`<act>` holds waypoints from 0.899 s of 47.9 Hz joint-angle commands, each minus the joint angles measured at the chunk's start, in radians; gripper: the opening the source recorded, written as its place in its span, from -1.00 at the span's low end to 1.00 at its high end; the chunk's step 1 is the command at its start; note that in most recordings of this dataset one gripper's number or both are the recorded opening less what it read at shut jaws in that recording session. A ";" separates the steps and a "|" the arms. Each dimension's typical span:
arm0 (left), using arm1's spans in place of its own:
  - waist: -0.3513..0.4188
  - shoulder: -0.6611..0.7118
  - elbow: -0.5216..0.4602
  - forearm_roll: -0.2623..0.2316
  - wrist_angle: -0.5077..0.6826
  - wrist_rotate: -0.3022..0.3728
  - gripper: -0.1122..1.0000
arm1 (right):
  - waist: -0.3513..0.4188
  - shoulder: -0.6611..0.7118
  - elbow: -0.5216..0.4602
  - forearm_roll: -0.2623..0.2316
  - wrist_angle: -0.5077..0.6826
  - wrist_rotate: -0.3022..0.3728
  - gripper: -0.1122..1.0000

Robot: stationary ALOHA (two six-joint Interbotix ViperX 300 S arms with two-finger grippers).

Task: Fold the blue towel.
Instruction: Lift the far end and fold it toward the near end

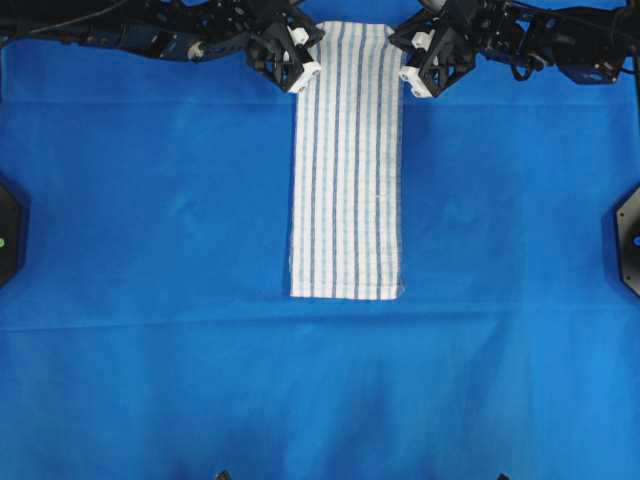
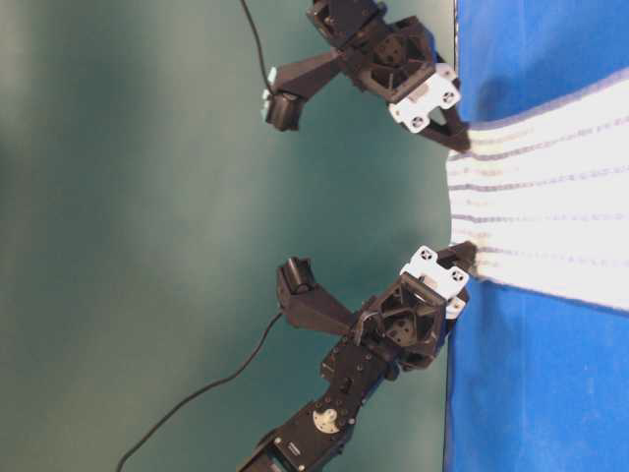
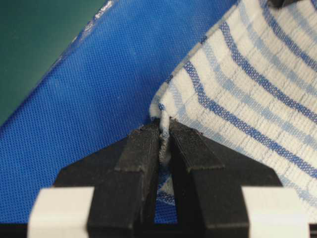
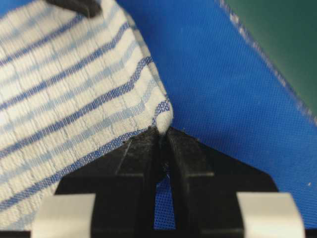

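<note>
The towel (image 1: 346,160) is lying as a long narrow strip down the upper middle of the overhead view, on the blue cloth (image 1: 150,250) that is covering the table, and both grippers are holding its top corners at the upper edge of the frame. The left gripper (image 1: 302,72) is pinching the upper left corner, its jaws pressed together on a ridge of fabric in the left wrist view; the right gripper (image 1: 413,78) is doing the same at the upper right corner, jaws squeezed onto the hem. This looks like the start of a lengthwise fold: corners are gripped and slightly raised, but the strip is not yet doubled over. The next move is probably calling for both arms lifting together and carrying the top edge down the frame toward the bottom hem (image 1: 346,296), keeping the towel taut so the side edges are stacking evenly. Open cloth is spreading on every side, with plenty of room below the bottom hem; the arm bases at the mid-left and mid-right edges are standing well apart from the towel.
</note>
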 commanded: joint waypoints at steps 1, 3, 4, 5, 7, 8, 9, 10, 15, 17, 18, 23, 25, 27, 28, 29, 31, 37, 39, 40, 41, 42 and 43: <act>-0.002 -0.064 -0.002 -0.002 0.002 0.002 -0.75 | 0.000 -0.058 0.006 -0.002 -0.002 0.002 -0.66; -0.008 -0.077 0.006 -0.002 0.003 0.002 -0.75 | 0.006 -0.072 0.015 0.000 0.000 0.002 -0.66; -0.011 -0.084 0.011 -0.002 0.003 0.002 -0.75 | 0.008 -0.080 0.018 -0.002 0.003 0.002 -0.66; -0.015 -0.094 0.017 -0.002 0.003 0.003 -0.75 | 0.011 -0.087 0.023 0.000 0.005 0.003 -0.66; -0.025 -0.107 0.028 -0.002 0.000 0.003 -0.75 | 0.017 -0.101 0.031 0.000 0.009 0.005 -0.66; -0.028 -0.115 0.034 -0.002 -0.002 0.005 -0.75 | 0.020 -0.110 0.037 0.000 0.011 0.005 -0.66; -0.032 -0.121 0.040 -0.002 -0.002 0.005 -0.75 | 0.025 -0.118 0.040 0.000 0.012 0.005 -0.66; -0.035 -0.127 0.044 -0.002 -0.002 0.005 -0.75 | 0.028 -0.124 0.046 0.000 0.014 0.005 -0.66; -0.057 -0.161 0.078 -0.002 -0.003 0.005 -0.75 | 0.057 -0.163 0.072 0.003 0.014 0.008 -0.66; -0.067 -0.173 0.091 -0.002 -0.002 0.005 -0.75 | 0.069 -0.176 0.081 0.003 0.014 0.009 -0.66; -0.074 -0.181 0.098 -0.002 -0.003 0.005 -0.75 | 0.078 -0.184 0.087 0.005 0.012 0.011 -0.66; -0.110 -0.218 0.138 -0.002 -0.002 0.003 -0.75 | 0.127 -0.224 0.115 0.006 0.014 0.014 -0.66; -0.127 -0.235 0.153 -0.002 -0.003 0.003 -0.75 | 0.146 -0.238 0.126 0.008 0.014 0.015 -0.66; -0.147 -0.250 0.166 -0.002 -0.003 0.005 -0.75 | 0.166 -0.255 0.135 0.014 0.014 0.015 -0.66; -0.156 -0.259 0.172 -0.002 -0.003 0.005 -0.75 | 0.176 -0.264 0.141 0.017 0.014 0.015 -0.66; -0.167 -0.267 0.178 -0.002 -0.003 0.005 -0.75 | 0.187 -0.270 0.146 0.020 0.014 0.015 -0.66; -0.189 -0.284 0.192 -0.002 -0.003 0.005 -0.75 | 0.209 -0.287 0.156 0.029 0.017 0.015 -0.66; -0.256 -0.330 0.232 -0.002 -0.005 0.003 -0.75 | 0.281 -0.339 0.189 0.060 0.044 0.015 -0.66; -0.276 -0.341 0.244 -0.002 -0.006 0.003 -0.75 | 0.302 -0.356 0.198 0.069 0.055 0.017 -0.66; -0.285 -0.345 0.249 -0.002 -0.008 0.002 -0.75 | 0.313 -0.362 0.201 0.074 0.061 0.015 -0.66; -0.295 -0.348 0.255 -0.002 -0.009 0.002 -0.75 | 0.322 -0.368 0.206 0.078 0.066 0.015 -0.66; -0.304 -0.351 0.259 -0.002 -0.011 0.002 -0.75 | 0.333 -0.373 0.210 0.083 0.072 0.015 -0.66; -0.313 -0.353 0.264 -0.002 -0.014 0.000 -0.75 | 0.344 -0.377 0.213 0.087 0.077 0.015 -0.66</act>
